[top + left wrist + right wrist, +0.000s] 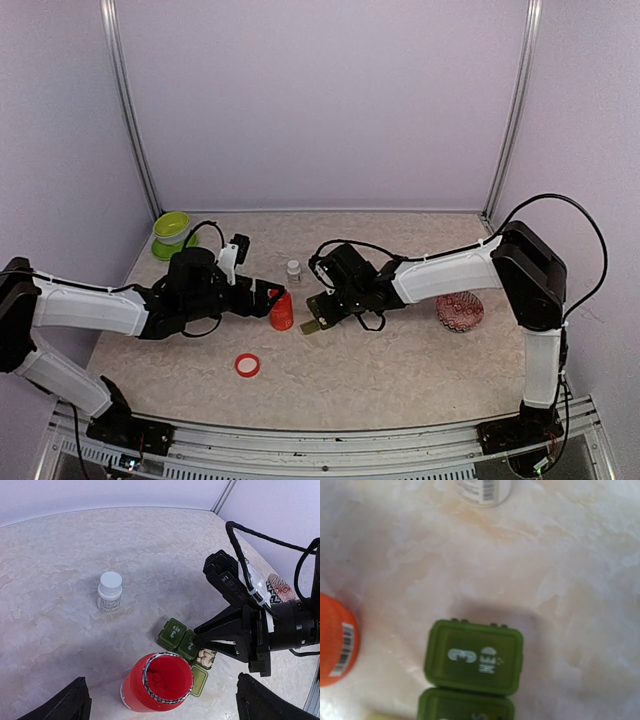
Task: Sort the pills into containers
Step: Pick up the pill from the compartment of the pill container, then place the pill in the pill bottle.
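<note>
1. The left arm reaches low across the table (400,380) from the left. Its left gripper (265,298) is spread as wide as it goes and holds nothing, and both fingers (75,702) stand clear of the red bottle.
2. The red bottle (157,682) stands upright between those open jaws, just ahead of them. It is uncapped, with red pills (161,672) showing inside. A white barcode label runs down its side, but the digits are too small to read.
3. The white bottle (110,592) stands capped, well beyond the left jaws. The print on its label is too fine to make out.
4. The containers (181,637) sit right at the tips of the right jaws, just beside the red bottle. One end lid reads "3 WED" and the next reads "2". The third compartment is open, with white pills (205,656) lying in it.
5. The right arm stretches in from the right, elbow bent and wrist pitched down. The right gripper (197,636) is open just a crack, with its tips at the edge of the lid marked "2". I cannot tell whether anything is pinched between them.
</note>
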Controlling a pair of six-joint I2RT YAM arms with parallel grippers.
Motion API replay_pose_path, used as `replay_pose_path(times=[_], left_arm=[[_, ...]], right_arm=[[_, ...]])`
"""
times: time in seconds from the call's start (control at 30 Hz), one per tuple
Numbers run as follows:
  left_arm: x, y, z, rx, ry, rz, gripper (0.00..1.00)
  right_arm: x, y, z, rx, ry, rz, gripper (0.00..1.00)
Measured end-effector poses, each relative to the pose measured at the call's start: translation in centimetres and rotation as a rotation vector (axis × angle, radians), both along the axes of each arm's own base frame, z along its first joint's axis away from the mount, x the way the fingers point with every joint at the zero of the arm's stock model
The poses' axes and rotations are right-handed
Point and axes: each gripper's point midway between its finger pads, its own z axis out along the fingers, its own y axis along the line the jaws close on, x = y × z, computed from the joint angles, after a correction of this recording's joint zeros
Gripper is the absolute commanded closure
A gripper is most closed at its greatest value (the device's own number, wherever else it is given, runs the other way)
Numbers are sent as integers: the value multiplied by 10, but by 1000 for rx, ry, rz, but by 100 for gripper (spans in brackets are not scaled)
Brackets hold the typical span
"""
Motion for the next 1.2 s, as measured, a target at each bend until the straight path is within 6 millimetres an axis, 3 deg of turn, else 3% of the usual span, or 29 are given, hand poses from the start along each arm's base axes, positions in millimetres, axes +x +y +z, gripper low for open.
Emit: replay_pose_path(times=[0.13, 0.37, 0.53, 0.77, 1.0, 1.2], left_arm=[[1, 4, -1, -10, 2, 12, 1], [4, 18, -5, -27, 19, 53, 1], [7, 29, -3, -52, 25, 90, 1], [10, 35, 0, -73, 26, 114, 1], [12, 38, 0, -81, 31, 126, 1], [13, 38, 1, -88, 32, 130, 1]], right_arm=[[-1, 6, 11, 17, -10, 28, 89], [-4, 27, 61, 106, -76, 90, 88], [-18, 50, 86, 172, -107, 165, 87], [-32, 71, 102, 241, -109, 248, 87], [-30, 90, 124, 306, -134, 284, 87], [-27, 97, 110, 295, -126, 291, 86]])
